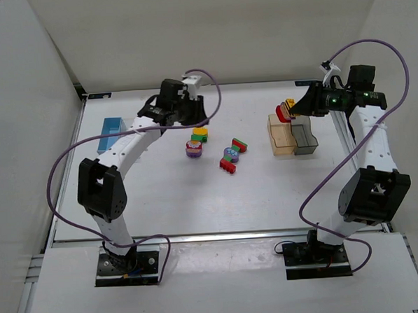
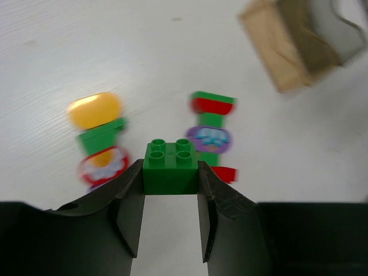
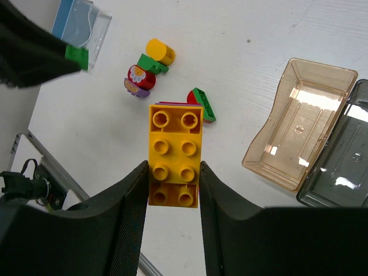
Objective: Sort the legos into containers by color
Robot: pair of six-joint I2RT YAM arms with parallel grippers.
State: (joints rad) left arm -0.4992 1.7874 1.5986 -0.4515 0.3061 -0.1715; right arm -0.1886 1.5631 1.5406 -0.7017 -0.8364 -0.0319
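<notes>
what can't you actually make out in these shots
Top view: the clear container is not discernible where the left arm crosses beside the blue container.
Left wrist view: the left lego stack and right lego stack behind the green brick are motion-blurred.
Right wrist view: the yellow brick hides its own underside.
Right wrist view: the grey container is cut off by the right edge.

The left arm (image 1: 124, 150) and right arm (image 1: 373, 148) have white links, black joint housings and black base plates (image 1: 127, 267); a purple cable (image 1: 61, 164) loops beside each.
</notes>
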